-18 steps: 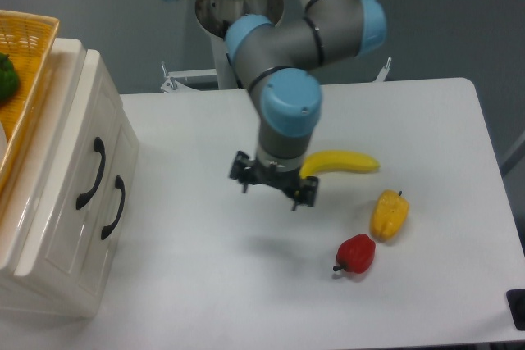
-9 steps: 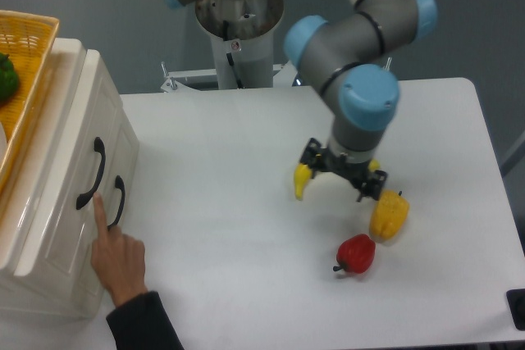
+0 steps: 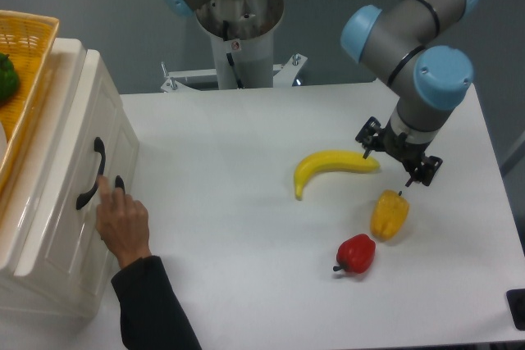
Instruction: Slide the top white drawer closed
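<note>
The top white drawer [image 3: 70,149] is the upper front of the cream cabinet at the left, with a black curved handle [image 3: 90,173]. Its front looks flush with the cabinet. My gripper [image 3: 397,156] is far to the right, hanging over the table by the right tip of a banana [image 3: 335,165]. Its fingers are spread and hold nothing. A person's hand [image 3: 123,220] reaches in from the bottom left, with its index finger at the top drawer's black handle [image 3: 118,181], and mostly hides the lower one.
A yellow pepper [image 3: 389,214] and a red pepper [image 3: 355,253] lie below my gripper. A woven yellow basket [image 3: 29,51] with a green item [image 3: 6,75] sits on the cabinet. The robot base [image 3: 238,26] stands at the back. A dark object [image 3: 517,307] is at the bottom right corner.
My arm has swung right from the table's middle to beyond the banana. A person's hand has come in at the bottom left and moved up along the upper handle.
</note>
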Available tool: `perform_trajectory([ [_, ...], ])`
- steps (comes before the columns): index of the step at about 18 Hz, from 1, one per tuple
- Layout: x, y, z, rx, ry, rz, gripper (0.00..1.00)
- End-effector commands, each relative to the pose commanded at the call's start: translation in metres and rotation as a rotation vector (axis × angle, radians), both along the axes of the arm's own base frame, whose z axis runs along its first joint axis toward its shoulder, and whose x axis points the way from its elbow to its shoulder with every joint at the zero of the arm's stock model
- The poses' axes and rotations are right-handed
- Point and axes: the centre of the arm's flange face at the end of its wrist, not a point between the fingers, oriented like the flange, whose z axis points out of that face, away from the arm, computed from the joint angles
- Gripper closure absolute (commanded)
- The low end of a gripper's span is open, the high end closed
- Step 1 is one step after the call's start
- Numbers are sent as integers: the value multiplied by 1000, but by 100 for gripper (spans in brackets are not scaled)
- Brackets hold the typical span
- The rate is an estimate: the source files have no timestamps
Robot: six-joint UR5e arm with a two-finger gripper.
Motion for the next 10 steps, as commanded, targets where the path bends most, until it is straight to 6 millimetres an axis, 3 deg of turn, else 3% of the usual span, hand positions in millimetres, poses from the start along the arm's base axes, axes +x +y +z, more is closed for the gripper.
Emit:
perform_trajectory([
  [5, -10, -26, 3, -1, -3, 15, 0],
  [10, -11, -31, 5, 1, -6, -20, 0],
])
